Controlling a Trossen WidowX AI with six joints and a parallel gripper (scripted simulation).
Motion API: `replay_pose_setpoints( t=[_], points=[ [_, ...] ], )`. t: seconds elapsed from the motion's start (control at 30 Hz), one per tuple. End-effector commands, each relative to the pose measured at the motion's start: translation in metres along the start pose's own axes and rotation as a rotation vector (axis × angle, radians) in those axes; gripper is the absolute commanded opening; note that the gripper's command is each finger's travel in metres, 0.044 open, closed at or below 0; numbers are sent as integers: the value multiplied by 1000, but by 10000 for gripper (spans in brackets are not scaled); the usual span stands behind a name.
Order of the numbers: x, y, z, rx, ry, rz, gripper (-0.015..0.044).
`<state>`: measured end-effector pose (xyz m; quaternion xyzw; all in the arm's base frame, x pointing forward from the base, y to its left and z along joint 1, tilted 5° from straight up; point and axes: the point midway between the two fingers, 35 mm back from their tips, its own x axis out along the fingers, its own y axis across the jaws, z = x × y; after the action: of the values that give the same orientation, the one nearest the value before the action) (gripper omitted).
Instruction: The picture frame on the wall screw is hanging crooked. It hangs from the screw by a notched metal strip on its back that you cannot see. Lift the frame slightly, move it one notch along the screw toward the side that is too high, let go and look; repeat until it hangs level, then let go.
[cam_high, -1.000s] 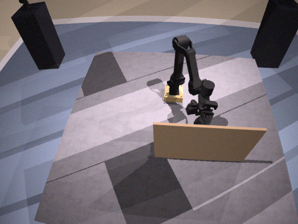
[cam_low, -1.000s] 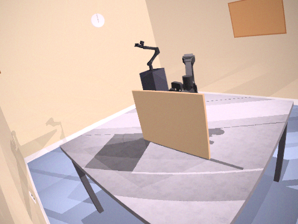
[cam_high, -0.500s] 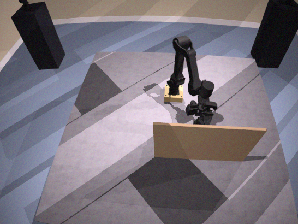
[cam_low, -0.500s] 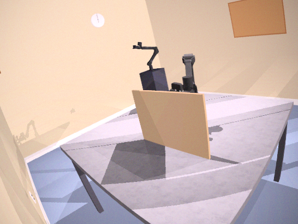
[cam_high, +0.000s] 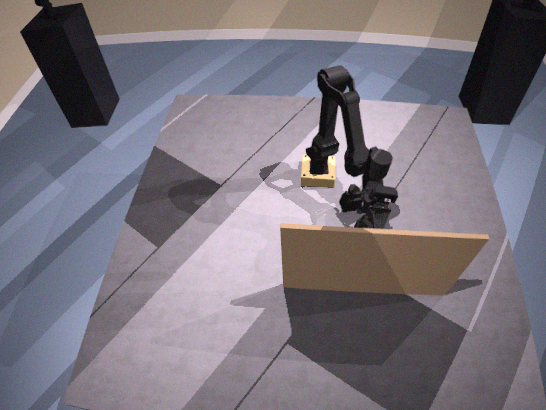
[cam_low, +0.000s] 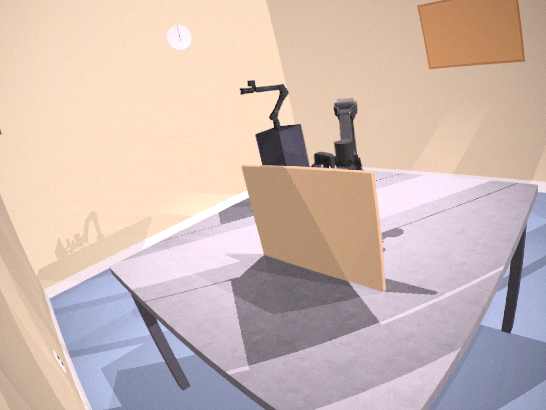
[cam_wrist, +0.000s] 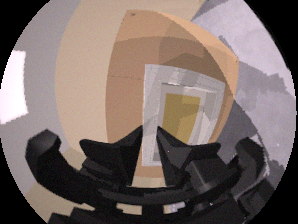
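The picture frame (cam_wrist: 152, 92) is pale grey with a yellow picture (cam_wrist: 181, 112), and shows only in the wrist view, against the tan board. Its top edge slopes down to the right there, but the board's edges look bent and slanted too, so I cannot tell whether it is level. My gripper (cam_wrist: 149, 128) is shut on the frame's bar at the left in the wrist view, near its lower end. The screw and the notched strip are hidden. In the top and exterior views the frame and fingertips are behind the board.
The tan upright board (cam_high: 340, 260) (cam_low: 315, 220) (cam_wrist: 124, 92) stands on the grey table (cam_high: 210, 310) (cam_low: 450, 240). The arm's yellow base block (cam_high: 317, 181) is behind it. Dark pedestals (cam_high: 70, 65) (cam_low: 282, 145) stand beyond the table. Shadows cross the table and board.
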<state>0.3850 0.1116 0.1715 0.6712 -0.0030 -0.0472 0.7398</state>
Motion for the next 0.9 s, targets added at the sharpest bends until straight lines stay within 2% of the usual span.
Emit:
replay_pose_setpoints(
  t=[0.0, 0.87],
  points=[
    [0, 0, 0, 0, 0, 0, 0],
    [0, -2, 0, 104, 1, -1, 0]
  ],
)
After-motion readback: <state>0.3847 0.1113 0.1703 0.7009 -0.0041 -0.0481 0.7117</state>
